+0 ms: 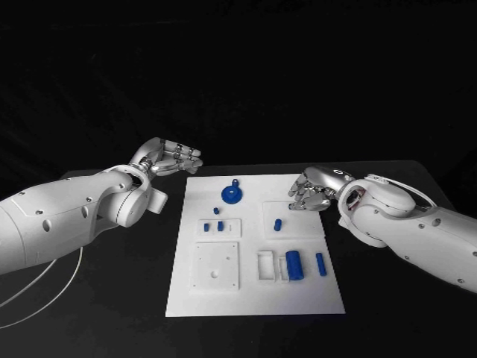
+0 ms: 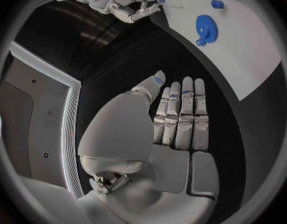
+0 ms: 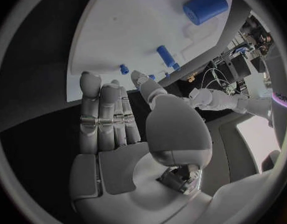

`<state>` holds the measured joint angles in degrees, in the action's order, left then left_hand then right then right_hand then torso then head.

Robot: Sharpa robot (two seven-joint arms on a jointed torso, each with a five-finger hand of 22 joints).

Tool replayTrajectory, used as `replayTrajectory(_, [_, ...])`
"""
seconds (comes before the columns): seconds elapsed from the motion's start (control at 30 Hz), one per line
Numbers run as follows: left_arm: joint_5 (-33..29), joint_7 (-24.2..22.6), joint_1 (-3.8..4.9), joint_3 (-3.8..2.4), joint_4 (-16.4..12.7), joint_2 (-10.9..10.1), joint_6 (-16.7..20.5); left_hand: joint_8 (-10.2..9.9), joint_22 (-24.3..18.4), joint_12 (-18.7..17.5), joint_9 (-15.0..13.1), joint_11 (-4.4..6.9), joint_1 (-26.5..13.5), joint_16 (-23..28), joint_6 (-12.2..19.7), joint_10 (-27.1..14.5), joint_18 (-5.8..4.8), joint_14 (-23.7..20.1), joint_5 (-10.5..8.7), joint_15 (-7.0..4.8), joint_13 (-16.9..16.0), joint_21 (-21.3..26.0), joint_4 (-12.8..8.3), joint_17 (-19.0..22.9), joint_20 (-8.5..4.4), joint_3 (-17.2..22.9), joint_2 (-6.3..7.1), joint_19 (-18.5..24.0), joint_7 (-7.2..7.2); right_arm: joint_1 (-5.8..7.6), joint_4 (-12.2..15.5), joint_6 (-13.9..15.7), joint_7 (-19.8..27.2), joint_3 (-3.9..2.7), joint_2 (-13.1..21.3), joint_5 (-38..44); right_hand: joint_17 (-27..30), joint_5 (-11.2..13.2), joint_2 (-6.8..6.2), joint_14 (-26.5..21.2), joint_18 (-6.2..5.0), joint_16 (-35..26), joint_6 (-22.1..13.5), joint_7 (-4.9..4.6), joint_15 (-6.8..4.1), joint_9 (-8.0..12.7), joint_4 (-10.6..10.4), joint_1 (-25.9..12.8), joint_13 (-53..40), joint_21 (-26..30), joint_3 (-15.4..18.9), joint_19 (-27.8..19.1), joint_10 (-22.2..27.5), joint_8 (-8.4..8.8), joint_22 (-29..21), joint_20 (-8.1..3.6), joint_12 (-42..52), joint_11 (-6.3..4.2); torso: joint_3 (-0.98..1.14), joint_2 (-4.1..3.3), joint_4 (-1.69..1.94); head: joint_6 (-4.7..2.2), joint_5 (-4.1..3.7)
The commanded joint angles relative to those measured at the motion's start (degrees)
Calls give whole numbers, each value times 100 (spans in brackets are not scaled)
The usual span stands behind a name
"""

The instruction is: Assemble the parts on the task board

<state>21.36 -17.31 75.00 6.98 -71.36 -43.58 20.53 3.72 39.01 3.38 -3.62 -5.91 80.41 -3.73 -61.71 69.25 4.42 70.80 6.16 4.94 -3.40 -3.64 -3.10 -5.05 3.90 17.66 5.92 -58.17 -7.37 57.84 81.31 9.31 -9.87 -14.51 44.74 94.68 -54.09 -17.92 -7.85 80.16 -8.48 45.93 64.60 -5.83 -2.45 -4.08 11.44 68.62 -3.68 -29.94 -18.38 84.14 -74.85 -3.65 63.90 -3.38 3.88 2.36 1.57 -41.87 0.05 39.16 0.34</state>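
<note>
We see the white task board (image 1: 255, 246) lying in the middle of the black table (image 1: 399, 179), with our two arms reaching in from either side toward its far end. Our left hand (image 1: 169, 159) hovers just off the board's far left corner, above the table; in the left wrist view its fingers (image 2: 183, 115) lie straight and side by side with the thumb apart, and nothing sits in the palm, so it is released and empty. Our right hand (image 1: 309, 189) hangs over the board's far right edge; the right wrist view shows its fingers (image 3: 105, 115) stretched out with the palm bare, so it too holds nothing. The blue parts rest on the board, untouched by either hand. A round blue gear (image 1: 231, 195) lies near the far end, between the two hands. Nearer the middle, two small blue pegs (image 1: 213, 226) stand close together on the left, and a short blue pin (image 1: 275, 223) sits to their right. Toward the near end, a thick blue cylinder (image 1: 294, 263) lies just beside a white rectangular frame (image 1: 265, 265), with a slimmer blue rod (image 1: 320, 262) to its right. A raised white square plate (image 1: 217, 265) occupies the board's near left part.
</note>
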Motion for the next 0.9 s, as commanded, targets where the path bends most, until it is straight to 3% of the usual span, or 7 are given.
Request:
replayTrajectory(0.03, [-95, -208, 10, -6, -17, 9, 58, -13, -221, -16, -1, 8, 16, 22, 23, -44, -44, -25, -22, 5, 8, -26, 18, -12, 3, -46, -23, -94, -21, -7, 32, -185, -189, 15, -16, 303, 8, 29, -67, 48, -5, -23, -39, -5, -6, 4, -53, 19, -7, -17, -1, 236, -22, 3, -24, -42, -15, -4, 0, -3, -7, 19, 6])
replayTrajectory(0.4, [34, -250, 10, -6, -34, 19, 28, -15, -355, -7, 1, 0, 35, 23, 37, -61, -49, -42, -27, 12, 4, -32, 7, -10, 1, -65, -9, -112, -26, -9, -17, -211, -292, 119, -119, 486, 2, 211, -66, 53, 5, -17, 15, 10, -19, 0, -92, 61, -10, -58, -219, 236, -69, 0, -58, -54, -10, -24, 12, -2, -4, 61, 31])
replayTrajectory(0.6, [31, -271, 10, -6, -37, 28, -32, -14, -405, -7, 0, -1, 44, 24, 37, -64, -49, -45, -28, 12, 4, -35, 6, -11, 2, -70, -8, -119, -26, -11, -67, -212, -331, 185, -180, 548, -3, 378, -61, 62, 33, -19, 124, 31, -45, -2, -70, 56, -13, -99, -651, 234, -160, 1, -82, -82, -10, -60, 12, -6, -10, 68, 36])
replayTrajectory(0.77, [30, -296, 10, -6, -40, 36, -36, -18, -441, -7, 2, -8, 56, 22, 53, -77, -51, -53, -47, 16, 4, -36, -3, -11, 4, -76, -4, -116, -36, -13, -86, -184, -346, 240, -224, 593, -9, 578, -2, 62, 44, -20, 207, 47, -64, -10, -56, 90, -20, -123, -916, 235, -226, -2, -86, -97, 0, -88, 18, -3, -9, 87, 58])
replayTrajectory(0.87, [29, -303, 10, -6, -37, 40, -32, -17, -445, -7, 2, -10, 67, 23, 67, -83, -50, -55, -51, 16, 4, -38, -9, -11, 3, -75, -2, -116, -41, -15, -82, -150, -347, 263, -241, 620, -14, 734, 51, 69, 68, -19, 334, 80, -89, -22, -55, 114, -52, -161, -1109, 237, -330, -3, -73, -117, 18, -137, 19, 1, -10, 93, 32])
replayTrajectory(0.9, [29, -304, 10, -6, -36, 40, -32, -17, -445, -7, 2, -10, 67, 23, 67, -83, -50, -55, -51, 16, 4, -38, -9, -11, 3, -75, -2, -116, -41, -16, -80, -143, -350, 270, -245, 634, -17, 899, 85, 71, 77, -19, 394, 96, -102, -28, -54, 134, -61, -182, -1194, 237, -370, -10, -64, -128, 24, -156, 16, 1, -11, 99, 26])
